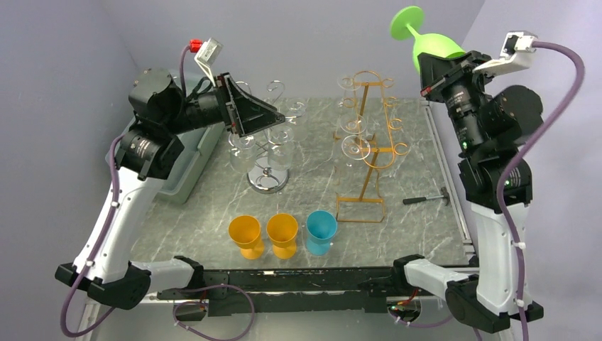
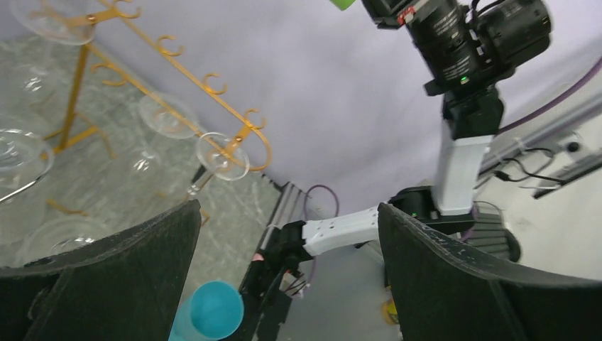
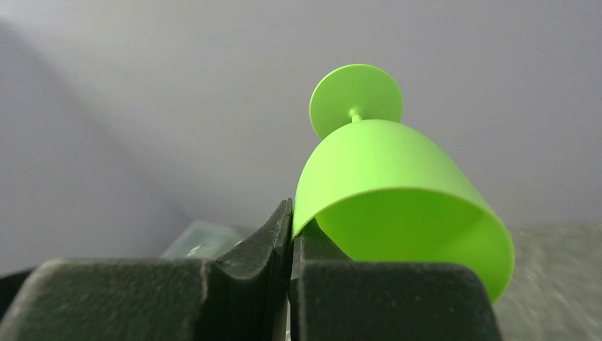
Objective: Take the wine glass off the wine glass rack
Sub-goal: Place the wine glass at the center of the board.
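Note:
A lime green wine glass (image 1: pixel 426 39) (image 3: pixel 383 185) is held high above the table's back right corner, foot pointing up and away. My right gripper (image 1: pixel 444 64) (image 3: pixel 292 220) is shut on its rim. The gold wire rack (image 1: pixel 369 142) (image 2: pixel 142 89) stands right of centre with clear wine glasses (image 1: pixel 353 145) (image 2: pixel 222 156) hanging on it. A chrome tree rack (image 1: pixel 267 177) with more clear glasses stands left of centre. My left gripper (image 1: pixel 266 117) (image 2: pixel 287 213) hovers open beside the chrome rack's top, nothing between its fingers.
Two orange cups (image 1: pixel 245 234) (image 1: pixel 282 233) and a teal cup (image 1: pixel 321 231) (image 2: pixel 209 310) stand in a row near the front edge. A small hammer-like tool (image 1: pixel 426 199) lies at the right. A grey bin (image 1: pixel 188 167) sits at the table's left side.

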Controlling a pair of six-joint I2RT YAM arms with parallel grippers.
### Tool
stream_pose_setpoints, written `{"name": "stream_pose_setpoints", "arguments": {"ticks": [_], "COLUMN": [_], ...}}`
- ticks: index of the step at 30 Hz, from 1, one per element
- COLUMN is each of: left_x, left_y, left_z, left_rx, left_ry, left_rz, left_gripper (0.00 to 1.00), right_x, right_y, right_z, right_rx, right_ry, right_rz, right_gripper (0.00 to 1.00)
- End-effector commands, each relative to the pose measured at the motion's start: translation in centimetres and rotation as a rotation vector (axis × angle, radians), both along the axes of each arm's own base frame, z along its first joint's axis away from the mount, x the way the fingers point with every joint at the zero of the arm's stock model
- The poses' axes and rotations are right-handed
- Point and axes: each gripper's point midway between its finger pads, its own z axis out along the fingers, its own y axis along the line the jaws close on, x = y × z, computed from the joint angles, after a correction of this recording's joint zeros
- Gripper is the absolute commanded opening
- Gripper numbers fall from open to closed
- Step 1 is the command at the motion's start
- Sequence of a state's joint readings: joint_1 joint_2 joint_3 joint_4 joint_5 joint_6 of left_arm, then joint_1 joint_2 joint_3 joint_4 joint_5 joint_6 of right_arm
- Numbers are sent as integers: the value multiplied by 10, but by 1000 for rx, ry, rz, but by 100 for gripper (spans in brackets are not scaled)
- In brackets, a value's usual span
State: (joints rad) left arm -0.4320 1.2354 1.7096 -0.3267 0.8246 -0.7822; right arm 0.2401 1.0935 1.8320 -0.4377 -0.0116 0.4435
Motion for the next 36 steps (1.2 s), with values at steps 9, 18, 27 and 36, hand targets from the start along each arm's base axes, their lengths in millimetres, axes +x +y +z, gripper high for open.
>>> {"name": "stream_pose_setpoints", "arguments": {"ticks": [9, 18, 27, 36], "left_x": [0, 3, 2, 3], "left_y": [33, 46, 55, 57], "left_z": [-17, -35, -51, -62], "left_rx": [171, 254, 300, 330], "left_ry": [-105, -108, -107, -98], "left_rz": [208, 277, 309, 316], "left_gripper": [99, 99, 99, 99], "right_x": [45, 90, 131, 156], "right_y": [-122, -166, -174, -164], "right_z": [-71, -168, -300, -390], "right_rx": [-65, -63, -14, 5], "right_ry": [350, 664, 995, 1204], "right_rz": [-723, -705, -569, -477], "right_gripper": [0, 0, 0, 0]}}
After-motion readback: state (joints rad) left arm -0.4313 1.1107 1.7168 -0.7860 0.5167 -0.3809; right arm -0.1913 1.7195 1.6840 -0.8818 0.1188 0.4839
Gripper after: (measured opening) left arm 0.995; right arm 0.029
